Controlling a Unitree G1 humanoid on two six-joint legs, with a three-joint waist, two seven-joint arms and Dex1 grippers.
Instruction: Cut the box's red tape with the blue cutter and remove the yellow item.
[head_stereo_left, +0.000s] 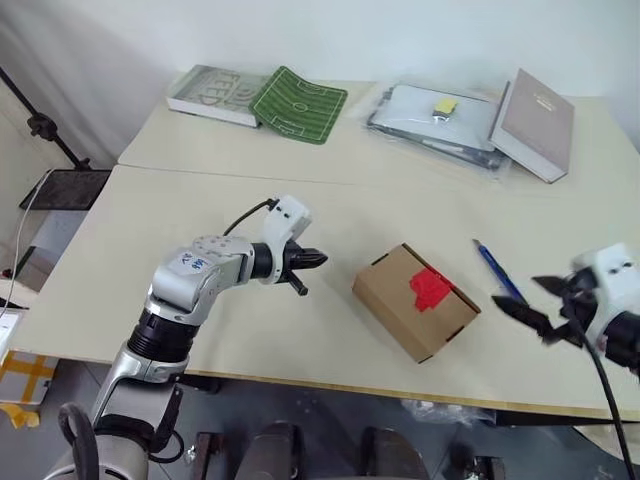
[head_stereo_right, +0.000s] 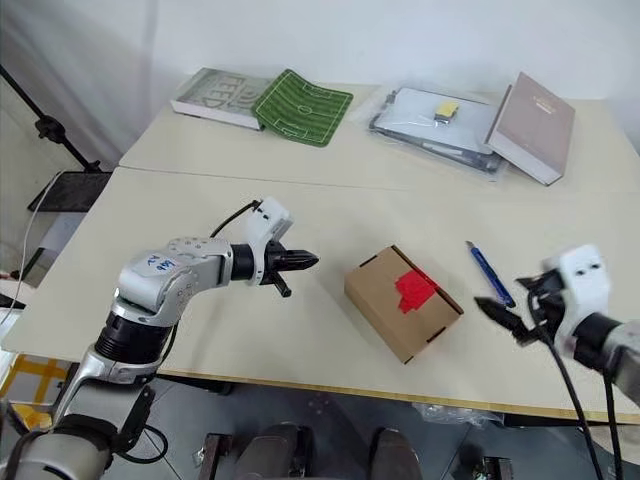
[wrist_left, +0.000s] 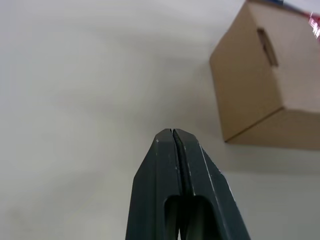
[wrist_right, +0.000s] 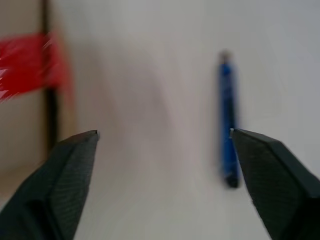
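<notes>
Box is seen closed on the counter, turned at an angle, near the front edge. Red tape is stuck across the top seam, uncut. Blue cutter is laid flat on the counter just to the right of the box, apart from it, not gripped by anything. Yellow item cannot be seen; box flaps are shut.

Left gripper is held above the counter left of the box, pointed toward it, clear of it. Its jaws are clenched tight, tips pressed together in the left wrist view, nothing between them.

Right gripper is held right of the box, near the front edge, just in front of the cutter's near end. Its jaws are spread wide and empty; in the right wrist view the cutter is seen lying beyond the gap, close to one finger, not touched.

At the far side of the counter are placed a book with a green pitch-patterned sheet lying partly on it, a clear plastic bag with a small yellow piece on it, and a grey book.
</notes>
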